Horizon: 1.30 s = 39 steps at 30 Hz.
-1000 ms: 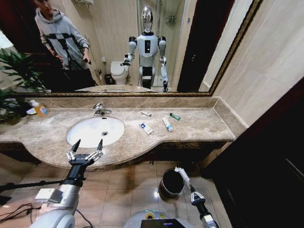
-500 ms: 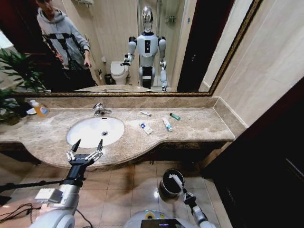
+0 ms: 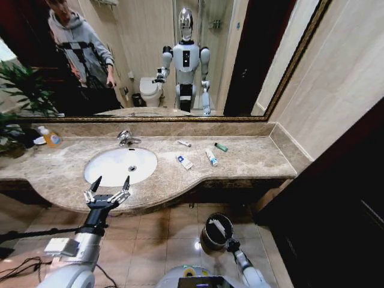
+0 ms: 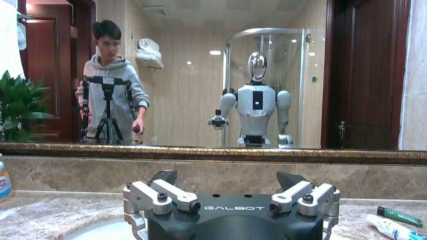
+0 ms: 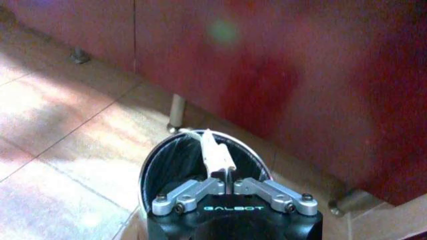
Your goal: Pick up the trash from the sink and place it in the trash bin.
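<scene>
The white oval sink (image 3: pixel 105 171) is set in the marble counter and nothing lies in its basin. Right of it on the counter lie trash bits: two white tubes with blue print (image 3: pixel 184 162) (image 3: pixel 211 157), a green tube (image 3: pixel 221 147) and a thin white stick (image 3: pixel 184 143). The black trash bin (image 3: pixel 207 239) stands on the floor below. My right gripper (image 3: pixel 228 242) (image 5: pixel 228 183) is shut on a white wrapper (image 3: pixel 219 228) (image 5: pixel 215 154), which hangs over the bin's mouth (image 5: pixel 152 165). In front of the counter edge my left gripper (image 3: pixel 108 186) (image 4: pixel 227 180) stands open with nothing in it.
A chrome faucet (image 3: pixel 126 138) stands behind the basin and an orange-yellow bottle (image 3: pixel 51 138) at the far left. A large mirror covers the wall above. Dark red cabinet fronts (image 5: pixel 300 75) rise close behind the bin, and a dark door (image 3: pixel 342 198) is on the right.
My right gripper has come down with the white wrapper, from beside the bin's rim to over its mouth. The left arm has not moved.
</scene>
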Available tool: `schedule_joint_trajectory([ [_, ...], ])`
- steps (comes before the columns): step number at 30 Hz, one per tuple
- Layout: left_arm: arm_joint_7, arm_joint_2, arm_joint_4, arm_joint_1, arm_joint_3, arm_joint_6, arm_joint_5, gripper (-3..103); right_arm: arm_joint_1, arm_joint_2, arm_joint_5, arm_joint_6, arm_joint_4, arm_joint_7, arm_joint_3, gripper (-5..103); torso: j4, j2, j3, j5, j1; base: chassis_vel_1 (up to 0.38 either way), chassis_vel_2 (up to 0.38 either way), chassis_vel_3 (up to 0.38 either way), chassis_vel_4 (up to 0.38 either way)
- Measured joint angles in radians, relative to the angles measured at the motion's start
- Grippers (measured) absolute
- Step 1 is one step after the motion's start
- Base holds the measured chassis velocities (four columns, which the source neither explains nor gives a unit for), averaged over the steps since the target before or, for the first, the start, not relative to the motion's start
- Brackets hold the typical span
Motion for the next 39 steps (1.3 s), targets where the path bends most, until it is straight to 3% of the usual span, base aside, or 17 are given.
schedule_joint_trajectory([
  [3,0.000,0.000,0.000,0.000,0.000,0.000,0.000,100,0.008,-0.001,0.000,-0.002,-0.015,-0.006,0.001,19,0.0000,0.000,0.000,0.0003,0.000,0.000,0.000,0.000,0.000],
  [4,0.000,0.000,0.000,0.000,0.000,0.000,0.000,100,0.008,-0.001,0.000,-0.002,-0.015,-0.006,0.001,19,0.0000,0.000,0.000,0.0003,0.000,0.000,0.000,0.000,0.000],
  [6,0.000,0.000,0.000,0.000,0.000,0.000,0.000,100,0.007,-0.003,0.013,0.004,-0.016,-0.009,0.000,29,0.0000,0.000,0.000,0.0002,0.000,0.000,0.000,0.000,0.000],
  [8,0.000,0.000,0.000,0.000,0.000,0.000,0.000,100,0.005,-0.004,0.022,0.006,-0.013,-0.012,0.000,29,0.0000,0.000,0.000,0.0002,0.000,0.000,0.000,0.000,0.000],
  [11,0.000,0.000,0.000,0.000,0.000,0.000,0.000,100,-0.020,-0.012,0.059,0.009,0.024,-0.023,-0.002,45,0.0000,0.000,0.000,0.0002,0.000,0.000,0.000,0.000,0.000],
  [12,0.000,0.000,0.000,0.000,0.000,0.000,0.000,100,-0.020,-0.012,0.059,0.009,0.024,-0.023,-0.002,45,0.0000,0.000,0.000,0.0002,0.000,0.000,0.000,0.000,0.000],
  [16,0.000,0.000,0.000,0.000,0.000,0.000,0.000,100,-0.061,-0.022,0.101,0.001,0.088,-0.036,-0.005,67,0.0000,0.000,0.000,0.0002,0.000,0.000,0.000,0.000,0.000],
  [20,0.000,0.000,0.000,0.000,0.000,0.000,0.000,100,-0.090,-0.027,0.133,-0.006,0.134,-0.069,-0.004,73,0.0000,0.000,0.000,0.0003,0.000,0.000,0.000,0.000,0.000],
  [23,0.000,0.000,0.000,0.000,0.000,0.000,0.000,100,-0.141,-0.030,0.152,-0.009,0.213,-0.091,-0.003,89,0.0000,0.000,0.000,0.0002,0.000,0.000,0.000,0.000,0.000],
  [26,0.000,0.000,0.000,0.000,0.000,0.000,0.000,100,-0.173,-0.024,0.156,-0.004,0.271,-0.091,0.003,98,-0.0001,0.000,0.000,0.0001,0.000,0.000,0.000,0.000,0.000],
  [39,0.000,0.000,0.000,0.000,0.000,0.000,0.000,100,-0.414,-0.002,0.300,0.052,0.682,0.031,0.072,100,0.0000,0.000,0.000,0.0002,0.000,0.000,0.000,0.000,0.000],
])
